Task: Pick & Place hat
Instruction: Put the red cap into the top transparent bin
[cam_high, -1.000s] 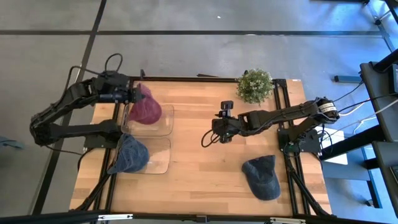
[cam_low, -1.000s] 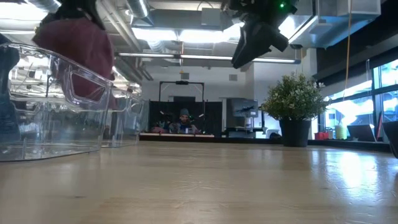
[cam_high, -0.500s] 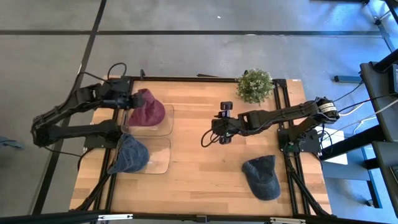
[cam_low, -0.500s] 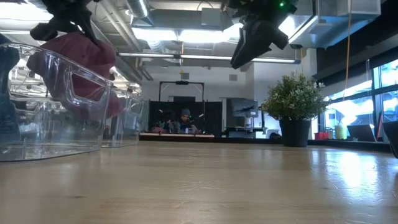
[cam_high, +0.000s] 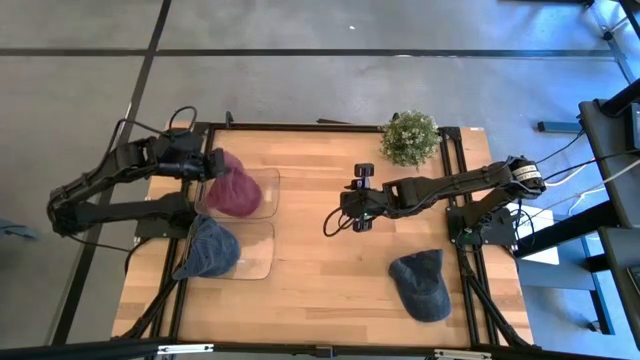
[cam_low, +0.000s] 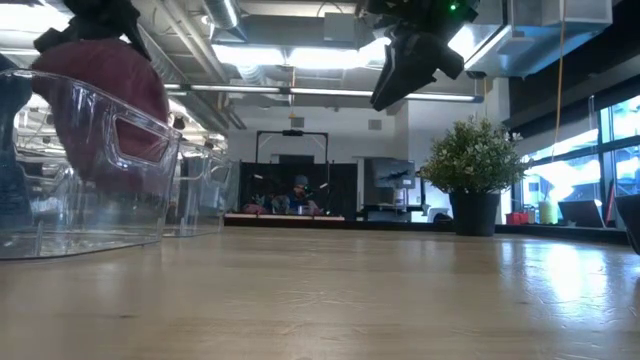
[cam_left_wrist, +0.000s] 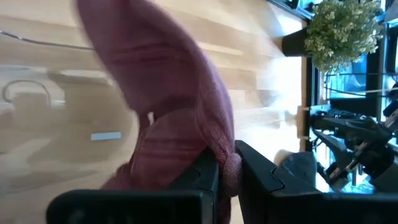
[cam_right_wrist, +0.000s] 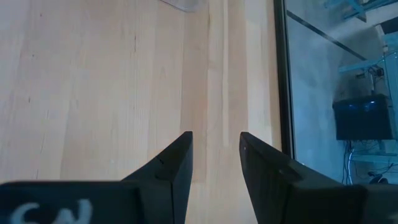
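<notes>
A maroon hat (cam_high: 235, 190) hangs from my left gripper (cam_high: 207, 165), which is shut on it over the far clear bin (cam_high: 268, 205) at the table's left. In the low view the maroon hat (cam_low: 100, 110) reaches down behind the bin's wall (cam_low: 140, 150). A blue hat (cam_high: 208, 247) lies in the near clear bin (cam_high: 260, 262). Another blue cap (cam_high: 420, 284) lies on the table at the near right. My right gripper (cam_high: 350, 213) is open and empty above the middle of the table. My left gripper pinches a bunched edge of the maroon hat (cam_left_wrist: 229, 169) between its two fingers (cam_left_wrist: 208, 177). The fingers come from the table's left, slanting down. The hat hangs ahead of and below them, partly inside the far bin; whether it touches the bin's floor I cannot tell.
A potted plant (cam_high: 410, 138) stands at the far edge, right of the middle. Bare wooden table (cam_high: 330, 280) lies between the bins and the blue cap. A person sits in the room far beyond the table (cam_low: 297, 190).
My left gripper has gone a little toward the table's near edge and down, still shut on the maroon hat. The hat has sunk lower into the far clear bin. My right arm has kept still.
</notes>
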